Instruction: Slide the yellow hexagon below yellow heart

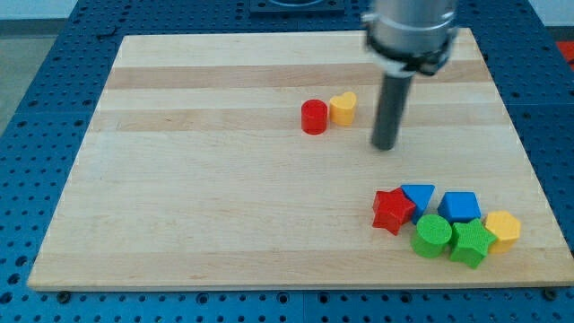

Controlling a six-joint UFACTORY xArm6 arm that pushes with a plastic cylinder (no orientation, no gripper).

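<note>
The yellow hexagon [503, 230] lies at the view's lower right, at the right end of a cluster of blocks, touching the green star [471, 243]. The yellow heart [343, 108] sits near the board's upper middle, touching the red cylinder [314, 117] on its left. My tip [385, 146] is down on the board, to the right of and slightly below the yellow heart, apart from it, and well above the cluster.
The cluster also holds a red star [393, 211], a blue triangle [418, 197], a blue block [459, 206] and a green cylinder [432, 235]. The wooden board [179, 179] lies on a blue perforated table; its bottom edge runs just under the cluster.
</note>
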